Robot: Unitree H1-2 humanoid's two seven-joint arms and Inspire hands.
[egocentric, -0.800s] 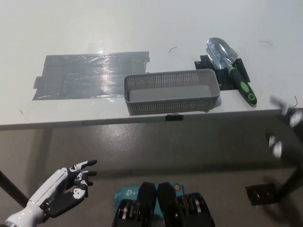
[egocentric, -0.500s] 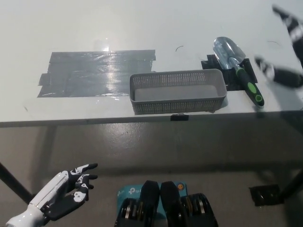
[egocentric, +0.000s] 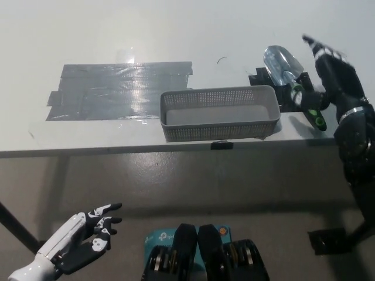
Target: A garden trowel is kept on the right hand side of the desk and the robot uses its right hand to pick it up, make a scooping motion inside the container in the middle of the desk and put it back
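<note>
The black right hand has come in over the right end of the table and now sits just beside the garden trowel. A moment ago it was only a blurred shape higher up at the picture's right edge, so the reach is nearly complete. Its fingers are spread apart and hold nothing; one fingertip appears to lie at or very near the trowel's green-and-black handle, though whether it truly touches cannot be told from this angle. The trowel lies where it was, flat on a dark patch of tape at the right of the table, its shiny blade pointing away from the robot and its handle toward the table's front edge, just right of the grey mesh container. The container stands in the middle near the front edge and looks empty. The white left hand rests low at the lower left, below the table, fingers loosely apart. In my judgement the pick-up is about to start: the hand needs to settle around the handle and close before any scooping.
</note>
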